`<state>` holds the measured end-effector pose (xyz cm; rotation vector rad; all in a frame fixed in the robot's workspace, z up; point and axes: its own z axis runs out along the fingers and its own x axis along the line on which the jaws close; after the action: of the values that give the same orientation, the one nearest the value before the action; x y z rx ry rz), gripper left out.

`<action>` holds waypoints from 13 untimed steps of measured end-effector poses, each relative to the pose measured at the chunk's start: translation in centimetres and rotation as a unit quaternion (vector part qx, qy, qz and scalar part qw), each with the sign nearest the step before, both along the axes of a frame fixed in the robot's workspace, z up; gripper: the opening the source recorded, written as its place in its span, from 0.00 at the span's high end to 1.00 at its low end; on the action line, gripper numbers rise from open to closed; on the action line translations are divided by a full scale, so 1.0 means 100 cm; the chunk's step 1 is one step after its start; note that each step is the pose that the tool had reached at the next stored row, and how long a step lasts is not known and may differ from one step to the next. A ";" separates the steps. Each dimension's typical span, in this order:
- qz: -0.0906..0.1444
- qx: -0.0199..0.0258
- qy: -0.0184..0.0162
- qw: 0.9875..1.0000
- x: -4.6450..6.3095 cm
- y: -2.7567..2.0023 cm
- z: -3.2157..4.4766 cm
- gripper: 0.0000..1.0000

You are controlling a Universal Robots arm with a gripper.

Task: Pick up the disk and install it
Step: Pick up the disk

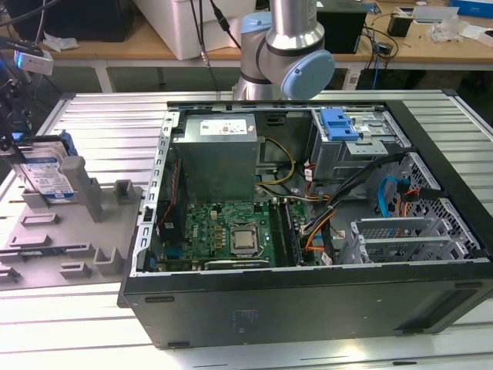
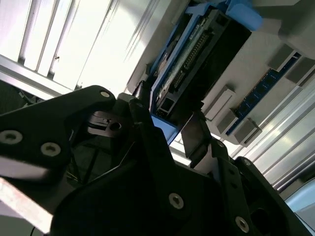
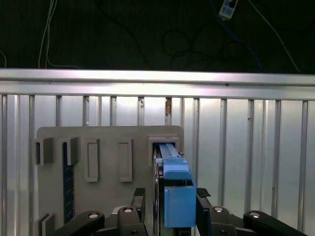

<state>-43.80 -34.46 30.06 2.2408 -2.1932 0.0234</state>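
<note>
At the grey fixture (image 3: 108, 142), end effector (image 3: 171, 192) straddles the upright disk (image 3: 174, 169).

The disk (image 1: 45, 171) has a blue carrier and white-and-blue label, the fixture plate (image 1: 77, 248) is grey, the ribbed table (image 1: 100, 116) silvery, the motherboard (image 1: 206, 223) green.

My arm (image 1: 286, 23) sits at twelve o'clock in the exterior view. It is a polished silver tube running into a rounded grey joint (image 1: 260, 54), and a pale blue round cap (image 1: 308, 75) closes that joint at its four o'clock. In both wrist views I see the gripper (image 3: 171, 196) as matt black, built of flat angular plates with chamfered edges. Small silver screws (image 3: 128, 210) dot those plates, strung from eight o'clock to four o'clock in the first wrist view.
</note>
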 end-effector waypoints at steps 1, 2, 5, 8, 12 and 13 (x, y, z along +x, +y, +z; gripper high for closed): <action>0.000 0.000 0.000 1.000 0.000 0.0000 0.0000 0.51; 0.000 0.000 0.000 1.000 0.000 0.0000 0.0000 0.51; 0.000 0.000 0.000 1.000 0.000 0.0000 0.0000 0.64; 0.000 0.000 0.000 1.000 0.000 0.0000 0.0000 0.64; 0.000 0.000 0.000 1.000 0.000 0.0000 0.0000 0.64; 0.000 0.000 0.000 1.000 0.000 0.0000 0.0000 0.64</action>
<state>-43.80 -34.46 30.06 2.2404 -2.1929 0.0240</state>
